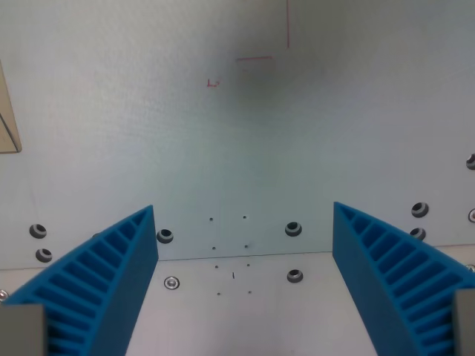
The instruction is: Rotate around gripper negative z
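Note:
My gripper [244,215] is open and empty. Its two blue ribbed fingers show at the bottom of the wrist view, one at the left [111,274] and one at the right [386,267], set wide apart. They hang above a pale grey metal plate [237,148]. Nothing lies between the fingers.
The plate has several bolt holes and screws, such as one [293,228] near the middle and one [37,231] at the left. Thin red pen marks [254,58] sit near the top. A beige object [7,119] shows at the left edge. A seam [245,257] crosses the plate.

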Controlling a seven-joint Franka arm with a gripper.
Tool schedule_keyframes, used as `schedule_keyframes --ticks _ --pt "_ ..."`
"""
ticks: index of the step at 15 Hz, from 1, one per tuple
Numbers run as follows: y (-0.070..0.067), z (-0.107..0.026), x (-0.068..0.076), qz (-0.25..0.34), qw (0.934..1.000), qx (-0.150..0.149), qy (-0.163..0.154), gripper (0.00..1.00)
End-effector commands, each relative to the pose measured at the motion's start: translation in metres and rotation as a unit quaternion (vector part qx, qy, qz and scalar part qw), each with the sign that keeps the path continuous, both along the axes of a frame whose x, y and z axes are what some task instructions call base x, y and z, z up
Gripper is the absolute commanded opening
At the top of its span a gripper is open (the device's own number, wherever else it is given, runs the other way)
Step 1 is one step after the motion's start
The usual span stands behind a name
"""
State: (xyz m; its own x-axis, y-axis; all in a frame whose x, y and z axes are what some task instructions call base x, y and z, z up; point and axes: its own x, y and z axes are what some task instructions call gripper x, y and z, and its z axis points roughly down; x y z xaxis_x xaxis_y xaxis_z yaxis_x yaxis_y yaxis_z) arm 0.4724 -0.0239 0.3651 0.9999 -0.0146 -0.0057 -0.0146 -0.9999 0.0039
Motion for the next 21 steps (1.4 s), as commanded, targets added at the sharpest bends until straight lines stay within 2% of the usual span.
schedule_keyframes --ticks 1,11,21 --pt "-0.0002 0.0020 -0.0003 0.066 0.9978 0.000 -0.002 1.00" --pt "-0.0002 0.0020 -0.0003 0.124 0.9923 0.000 -0.002 1.00" --pt "-0.0002 0.0020 -0.0003 0.181 0.9834 0.001 -0.001 1.00"
